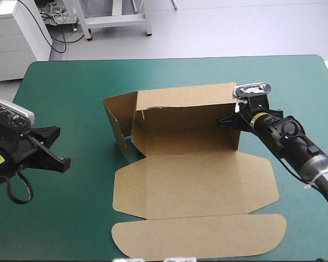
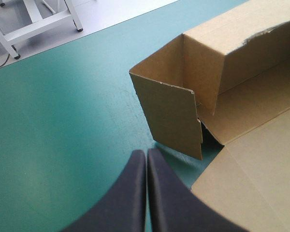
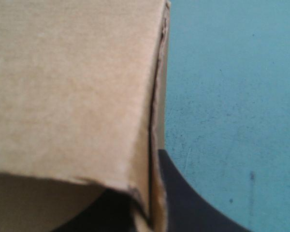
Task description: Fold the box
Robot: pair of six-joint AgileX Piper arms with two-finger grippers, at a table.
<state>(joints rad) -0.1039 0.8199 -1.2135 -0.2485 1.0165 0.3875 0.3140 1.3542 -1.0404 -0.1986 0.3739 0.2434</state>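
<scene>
Right gripper (image 1: 227, 121) clamped on box (image 1: 197, 185) wall at 3 o'clock; left gripper (image 2: 146, 153) clenched, clear of box, at 9 o'clock.

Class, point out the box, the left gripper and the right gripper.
box (image 1: 197, 180): high view, its flat middle panel.
left gripper (image 2: 146, 155): left wrist view, where its shut tips meet.
right gripper (image 1: 227, 120): high view, tips at the box's right wall.
</scene>
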